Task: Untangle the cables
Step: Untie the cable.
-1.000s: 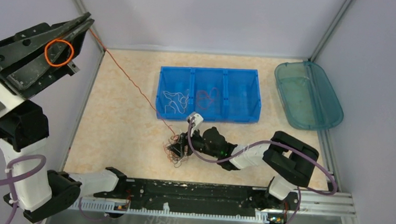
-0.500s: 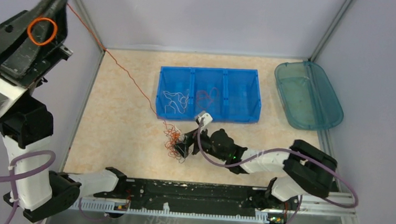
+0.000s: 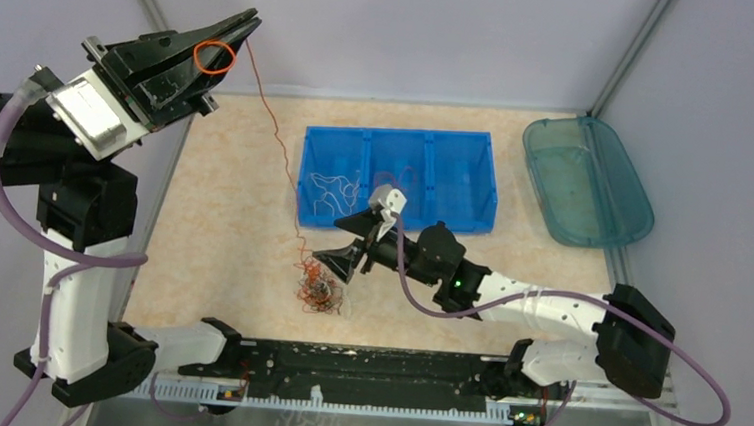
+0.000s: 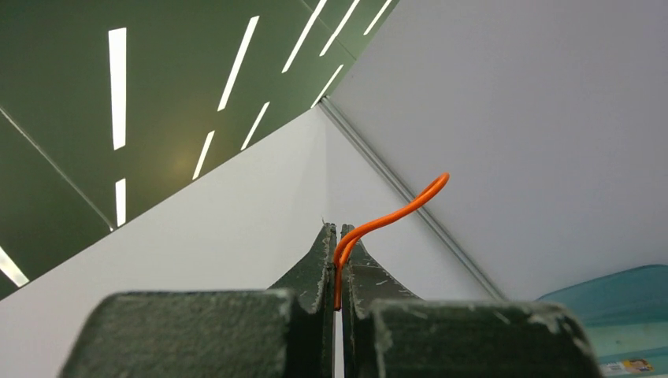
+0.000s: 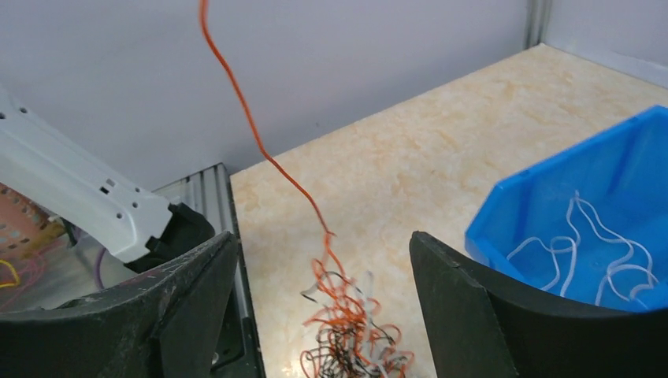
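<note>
Beige table (image 3: 223, 212): left gripper (image 3: 248, 20) pinches a red wire (image 4: 338, 276) rising from the tangle (image 3: 317, 291); right gripper (image 3: 345, 241) is spread. Few wires (image 3: 332, 190) lie in the bin (image 3: 485, 181), most remain.

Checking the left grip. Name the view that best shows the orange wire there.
Left wrist: close up, the orange wire sits pinched in the shut left gripper. Top external shows it running down to the tangle; right wrist, only its lower stretch.

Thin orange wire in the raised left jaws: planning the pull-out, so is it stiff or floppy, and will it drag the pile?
Probably floppy: the thin orange wire hangs wavy, not straight. Somewhat springy too, since its end arcs above the left gripper. It may tug the tangled wire pile, where its lower end vanishes.
</note>
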